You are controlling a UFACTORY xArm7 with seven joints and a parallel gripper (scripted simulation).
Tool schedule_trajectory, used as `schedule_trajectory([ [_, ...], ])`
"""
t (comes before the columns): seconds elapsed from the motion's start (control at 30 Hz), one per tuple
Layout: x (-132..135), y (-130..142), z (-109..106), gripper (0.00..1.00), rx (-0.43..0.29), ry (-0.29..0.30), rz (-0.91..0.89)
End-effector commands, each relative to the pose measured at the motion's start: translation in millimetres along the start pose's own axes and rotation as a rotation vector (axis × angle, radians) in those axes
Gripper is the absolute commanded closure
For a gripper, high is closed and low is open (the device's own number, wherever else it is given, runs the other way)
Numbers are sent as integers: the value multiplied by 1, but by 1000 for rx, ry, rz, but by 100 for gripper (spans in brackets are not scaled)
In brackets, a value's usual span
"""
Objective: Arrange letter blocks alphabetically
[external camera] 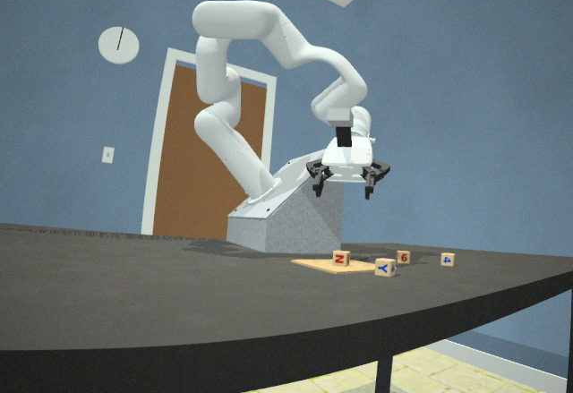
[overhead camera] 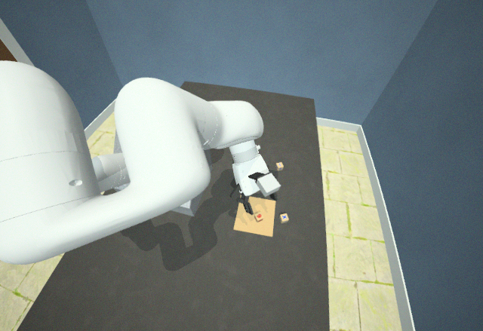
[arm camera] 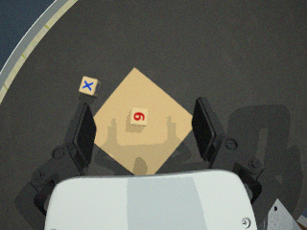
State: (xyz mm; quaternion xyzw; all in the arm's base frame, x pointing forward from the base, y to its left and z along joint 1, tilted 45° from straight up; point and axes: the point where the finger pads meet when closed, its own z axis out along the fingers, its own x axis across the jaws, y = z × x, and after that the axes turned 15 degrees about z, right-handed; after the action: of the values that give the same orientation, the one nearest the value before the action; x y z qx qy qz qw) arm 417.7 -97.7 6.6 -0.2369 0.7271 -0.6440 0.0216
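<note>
Where blue walls (overhead camera: 234, 27) close in, dark table (overhead camera: 195, 288) — tan mat (overhead camera: 249, 228).

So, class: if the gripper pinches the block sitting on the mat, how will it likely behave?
The block looks like a wooden cube, so probably stiff and light. Its flat faces suggest it will slide rather than roll. The thin mat beneath might shift if the block is pushed.

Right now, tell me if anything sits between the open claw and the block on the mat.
Nothing visible does. The claw hangs open and empty, high above the mat, with only air between it and the block below it.
</note>
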Motion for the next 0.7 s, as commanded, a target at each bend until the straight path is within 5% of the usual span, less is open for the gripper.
schedule_trajectory([
  [0.0,7,3,2,0,-114,78,4],
  [0.4,12,8,1,0,-309,171,25],
  [0.67,8,5,-5,0,-503,219,68],
])
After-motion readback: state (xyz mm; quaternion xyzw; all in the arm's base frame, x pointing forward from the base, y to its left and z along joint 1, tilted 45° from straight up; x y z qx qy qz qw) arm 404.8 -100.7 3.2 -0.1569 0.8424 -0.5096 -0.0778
